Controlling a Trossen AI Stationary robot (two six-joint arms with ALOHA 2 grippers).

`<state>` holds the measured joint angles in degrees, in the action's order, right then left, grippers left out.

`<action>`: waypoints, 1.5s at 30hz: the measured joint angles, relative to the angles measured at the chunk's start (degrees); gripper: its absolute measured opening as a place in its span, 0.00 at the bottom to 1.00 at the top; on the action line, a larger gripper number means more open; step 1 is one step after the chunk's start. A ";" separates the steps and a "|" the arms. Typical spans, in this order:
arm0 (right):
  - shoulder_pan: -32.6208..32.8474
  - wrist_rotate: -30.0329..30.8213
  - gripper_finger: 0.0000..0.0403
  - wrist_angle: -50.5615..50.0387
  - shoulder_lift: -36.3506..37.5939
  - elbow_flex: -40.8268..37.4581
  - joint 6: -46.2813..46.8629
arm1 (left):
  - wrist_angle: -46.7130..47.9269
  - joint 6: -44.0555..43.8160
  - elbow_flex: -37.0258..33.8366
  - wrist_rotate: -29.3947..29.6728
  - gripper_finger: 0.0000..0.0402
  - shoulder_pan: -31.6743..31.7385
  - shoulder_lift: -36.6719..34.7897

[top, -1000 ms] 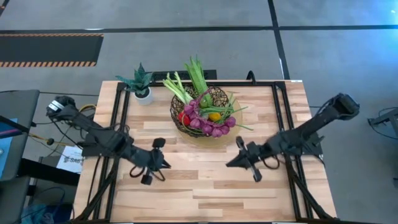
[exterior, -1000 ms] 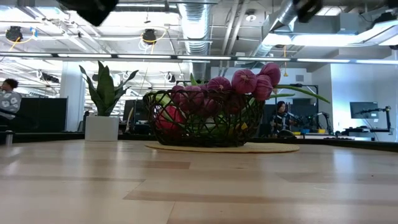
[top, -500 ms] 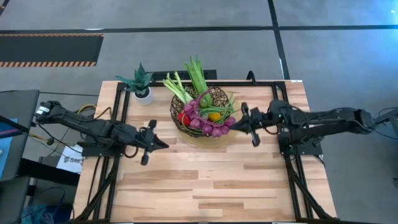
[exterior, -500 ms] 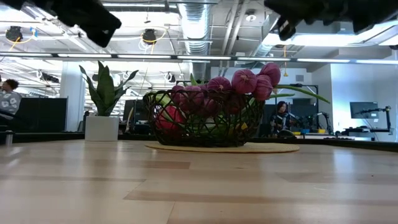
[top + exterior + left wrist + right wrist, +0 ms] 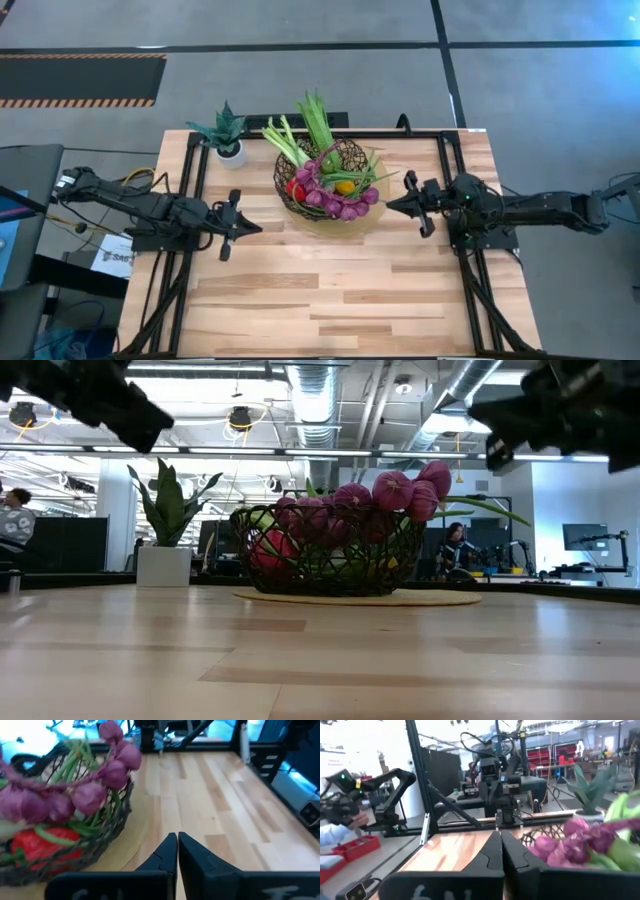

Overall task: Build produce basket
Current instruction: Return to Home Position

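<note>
On the table (image 5: 330, 300), the basket (image 5: 352, 152) stood at the far middle, heaped with produce (image 5: 330, 198) — loading looked finished, homing in hand — while the left gripper (image 5: 255, 227) and right gripper (image 5: 392, 206), both pinched closed and empty, flanked it, likely needing only to fold away clear.

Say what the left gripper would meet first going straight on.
Likely nothing near: the left gripper points past the basket, over bare table; the black frame beyond comes first, though depth is unclear.

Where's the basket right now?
High view: basket sits on a tan mat, far centre of the table, right of the potted plant, holding the produce.
</note>
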<state>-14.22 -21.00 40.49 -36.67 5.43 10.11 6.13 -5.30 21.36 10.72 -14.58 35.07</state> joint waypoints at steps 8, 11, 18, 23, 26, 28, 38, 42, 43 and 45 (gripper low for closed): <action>-3.41 -0.88 0.00 -1.36 3.91 -4.92 2.51 | -6.38 -0.08 -5.93 -3.86 0.00 5.47 0.00; -3.58 -2.09 0.00 -2.15 6.37 -4.93 1.71 | -7.30 -0.36 -7.55 -4.31 0.00 7.48 0.00; -0.91 -3.28 0.01 -6.00 15.58 -4.96 -0.91 | -7.15 -3.17 -9.39 -5.82 0.00 8.61 -1.22; 2.81 -2.46 0.00 -15.57 23.56 -4.98 -2.60 | -7.06 -2.02 -9.39 -5.86 0.00 8.62 -4.38; 4.74 0.31 0.00 -21.80 28.38 -5.00 -4.02 | -6.68 -0.50 -9.39 -6.45 0.00 8.63 -6.65; 5.63 1.59 0.00 -26.26 31.65 -5.00 -4.17 | -5.41 0.22 -9.39 -6.87 0.00 8.61 -8.10; 8.29 7.66 0.01 -35.92 36.51 -5.04 -4.41 | 2.71 2.72 -9.41 -6.93 0.00 8.58 -18.13; 8.16 8.15 0.01 -35.89 36.55 -5.07 -3.79 | 2.95 2.69 -12.74 -6.95 0.00 8.58 -24.11; 8.16 8.27 0.01 -35.81 36.53 -5.07 -3.58 | 2.95 2.05 -14.23 -6.95 0.00 8.58 -25.78; 8.16 8.30 0.01 -35.55 36.55 -5.07 -2.82 | 2.06 0.32 -17.42 -7.08 0.00 8.58 -29.58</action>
<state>-6.07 -12.70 4.95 -0.12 0.36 7.29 8.19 -4.98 3.94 3.64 -6.00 5.49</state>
